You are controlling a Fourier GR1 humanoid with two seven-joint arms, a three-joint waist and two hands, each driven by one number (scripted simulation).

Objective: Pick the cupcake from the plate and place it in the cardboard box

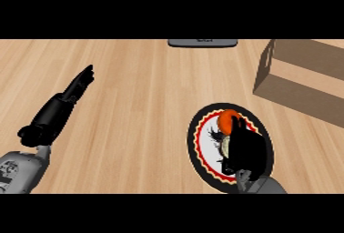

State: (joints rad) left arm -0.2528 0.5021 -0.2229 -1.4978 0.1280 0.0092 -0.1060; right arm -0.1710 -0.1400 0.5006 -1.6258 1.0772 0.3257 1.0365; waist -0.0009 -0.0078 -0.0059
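Head view. Shows the right hand [245, 146] low over the plate [193, 136], fingers curled round the cupcake [227, 115]; leaves its orange top and a pale cream part visible, on the plate's far part. Shows the left hand [59, 108] at far left above the desk [134, 91], fingers straight, holding nothing. Places the cardboard box [302, 77] at upper right, apart from the plate.

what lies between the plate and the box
Nothing stands there. In the head view only bare wooden counter separates the plate from the box.
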